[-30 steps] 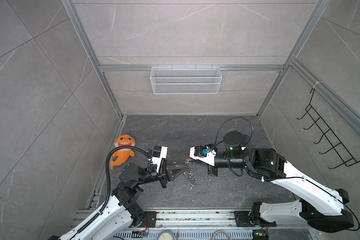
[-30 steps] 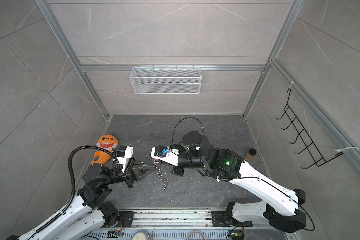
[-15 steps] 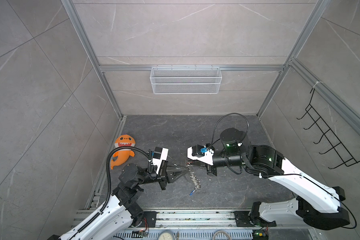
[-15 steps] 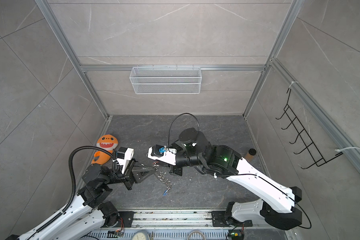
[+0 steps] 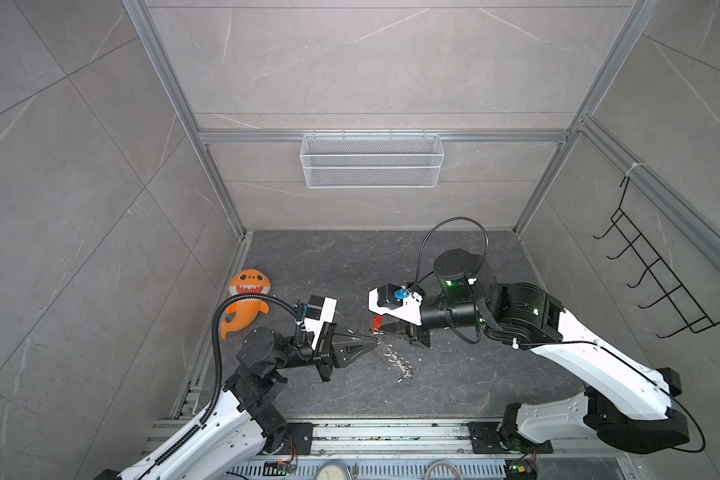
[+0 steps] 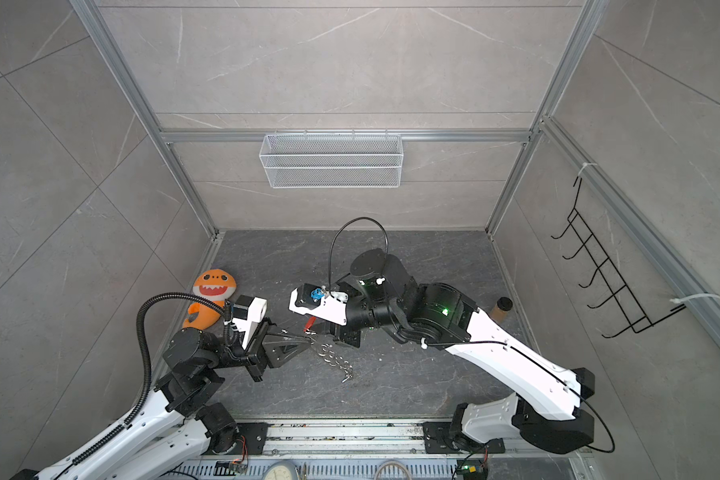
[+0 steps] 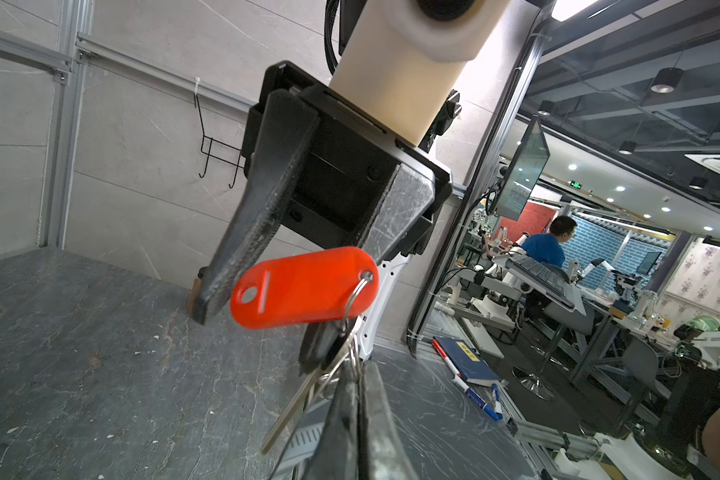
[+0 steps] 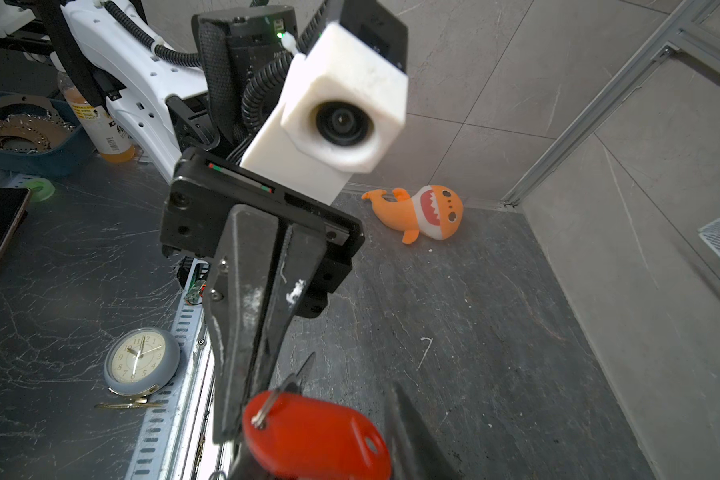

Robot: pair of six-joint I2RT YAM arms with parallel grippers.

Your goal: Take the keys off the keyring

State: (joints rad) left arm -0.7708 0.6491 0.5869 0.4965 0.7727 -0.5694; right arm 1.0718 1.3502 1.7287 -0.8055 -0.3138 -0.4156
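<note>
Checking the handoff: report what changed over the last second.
The right gripper edged left toward the left gripper and opened; the red tag now shows at its spread jaws. The keyring chain trails further right. The left gripper stayed shut on it; the shark toy did not move.

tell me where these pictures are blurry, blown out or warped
Left wrist view: red tag sharp, left end effector blurred, ceiling light blown out, frame post bowed. Right wrist view: tag soft, clock crisp. Both top views: evenly lit, sharp.
</note>
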